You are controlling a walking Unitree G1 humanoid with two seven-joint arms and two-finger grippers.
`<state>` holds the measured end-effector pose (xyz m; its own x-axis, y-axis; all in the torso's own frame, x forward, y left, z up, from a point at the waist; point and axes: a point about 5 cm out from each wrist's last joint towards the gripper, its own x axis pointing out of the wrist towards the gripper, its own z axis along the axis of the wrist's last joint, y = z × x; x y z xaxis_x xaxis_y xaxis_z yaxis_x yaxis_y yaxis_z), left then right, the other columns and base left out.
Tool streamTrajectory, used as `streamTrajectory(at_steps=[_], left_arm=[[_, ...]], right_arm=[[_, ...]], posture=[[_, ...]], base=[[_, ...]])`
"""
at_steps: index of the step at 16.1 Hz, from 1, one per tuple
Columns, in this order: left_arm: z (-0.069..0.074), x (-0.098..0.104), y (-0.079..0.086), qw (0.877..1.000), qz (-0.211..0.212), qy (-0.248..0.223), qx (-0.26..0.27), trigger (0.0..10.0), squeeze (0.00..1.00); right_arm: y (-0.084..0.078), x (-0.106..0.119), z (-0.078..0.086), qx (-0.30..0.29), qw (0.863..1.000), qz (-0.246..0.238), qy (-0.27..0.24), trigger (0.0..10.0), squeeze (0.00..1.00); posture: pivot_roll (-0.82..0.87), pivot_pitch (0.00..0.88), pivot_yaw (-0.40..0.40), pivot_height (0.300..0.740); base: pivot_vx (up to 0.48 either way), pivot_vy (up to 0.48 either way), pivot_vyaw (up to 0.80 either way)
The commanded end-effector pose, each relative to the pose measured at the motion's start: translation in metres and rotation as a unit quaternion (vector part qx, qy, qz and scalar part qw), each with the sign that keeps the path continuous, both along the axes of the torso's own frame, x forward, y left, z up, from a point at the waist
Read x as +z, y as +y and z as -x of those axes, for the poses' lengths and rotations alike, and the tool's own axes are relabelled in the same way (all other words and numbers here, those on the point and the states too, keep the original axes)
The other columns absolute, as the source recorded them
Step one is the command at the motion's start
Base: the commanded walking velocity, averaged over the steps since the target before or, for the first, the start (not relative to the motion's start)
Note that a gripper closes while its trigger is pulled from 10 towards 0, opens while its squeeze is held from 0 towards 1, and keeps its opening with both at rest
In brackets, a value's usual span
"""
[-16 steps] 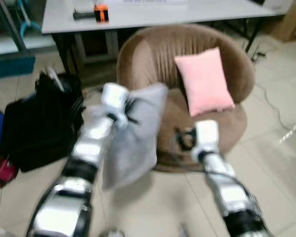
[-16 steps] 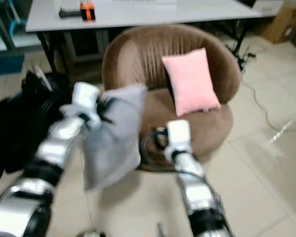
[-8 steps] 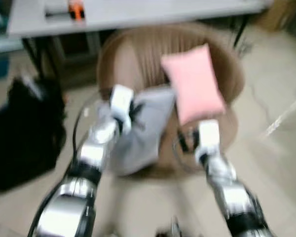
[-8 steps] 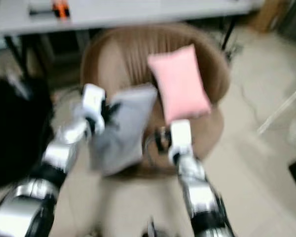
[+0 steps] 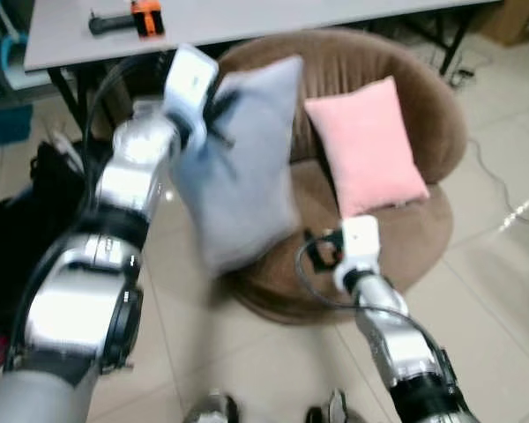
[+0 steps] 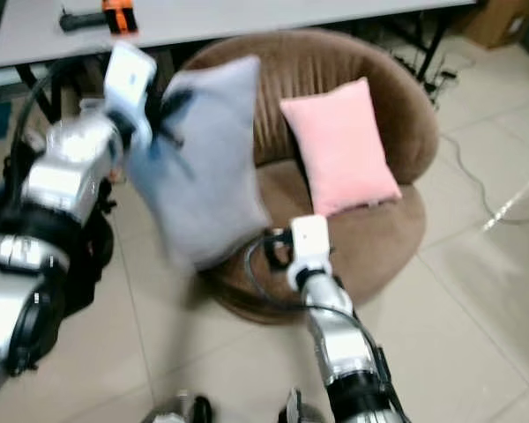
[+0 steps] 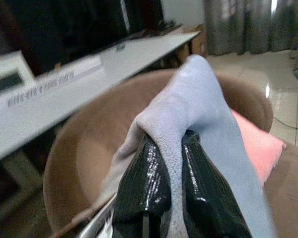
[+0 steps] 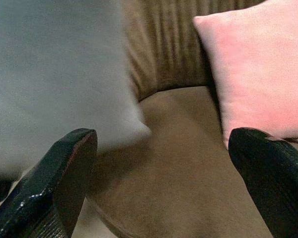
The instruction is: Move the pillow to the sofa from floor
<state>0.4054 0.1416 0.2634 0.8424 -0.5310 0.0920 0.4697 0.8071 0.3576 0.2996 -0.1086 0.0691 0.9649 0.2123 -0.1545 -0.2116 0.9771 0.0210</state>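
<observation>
The grey pillow (image 5: 244, 167) hangs in the air, lifted clear of the floor, over the left front edge of the round brown sofa (image 5: 423, 220), its lower corner drooping toward the seat's rim. It looks light and soft: it sags and folds from the one place where it is held, so it will likely swing and flop as it is carried and should be set down rather than dropped from height. A pinch of fabric at an upper edge or corner, as now, seems enough to carry it, though a thin fold could slip out if the arm jerks. The left gripper (image 7: 171, 183) is raised high and clamped on that fold, its two black fingers (image 7: 144, 188) pressed together with grey cloth squeezed between them. The right gripper (image 8: 159, 168) is held low before the front edge of the seat, spread wide and holding nothing, its fingers (image 8: 57, 173) framing the brown cushion. A pink pillow (image 5: 368, 145) leans upright against the back of the sofa toward its right side, just beside the grey one. Behind the sofa stands a white table (image 5: 335, 11) with an orange and black tool (image 5: 128, 18) near its left end, and a black bag (image 5: 57, 189) sits on the tiled floor (image 5: 502, 291) to the sofa's left.
</observation>
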Motion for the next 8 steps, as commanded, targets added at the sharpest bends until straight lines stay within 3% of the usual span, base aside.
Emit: streamTrajectory(at_steps=[1, 3, 7, 8], left_arm=[[-0.002, 0.012, 0.000, 1.000, -0.017, -0.019, -0.008, 0.0, 0.00], [-0.007, 0.020, -0.004, 0.999, -0.033, -0.016, -0.008, 0.0, 0.00], [-0.013, 0.017, 0.002, 0.999, -0.037, 0.001, 0.023, 0.0, 0.00], [-0.013, 0.014, 0.003, 0.999, -0.039, 0.005, 0.026, 0.0, 0.00]], right_arm=[[0.004, -0.002, 0.002, 0.000, 1.000, 0.000, 0.003, 10.0, 0.00], [0.007, -0.002, 0.001, -0.001, 1.000, -0.004, 0.003, 10.0, 0.00], [0.008, -0.003, 0.002, -0.008, 1.000, -0.007, 0.001, 10.0, 0.00], [0.008, -0.003, 0.003, -0.009, 1.000, -0.008, 0.002, 10.0, 0.00]], posture=[[-0.08, 0.118, 0.034, 0.740], [-0.08, 0.115, 0.045, 0.740], [-0.10, 0.112, 0.060, 0.740], [-0.10, 0.111, 0.060, 0.740]], base=[[0.000, 0.000, 0.00], [0.000, 0.000, 0.00], [0.000, 0.000, 0.00], [0.469, 0.000, 0.00]])
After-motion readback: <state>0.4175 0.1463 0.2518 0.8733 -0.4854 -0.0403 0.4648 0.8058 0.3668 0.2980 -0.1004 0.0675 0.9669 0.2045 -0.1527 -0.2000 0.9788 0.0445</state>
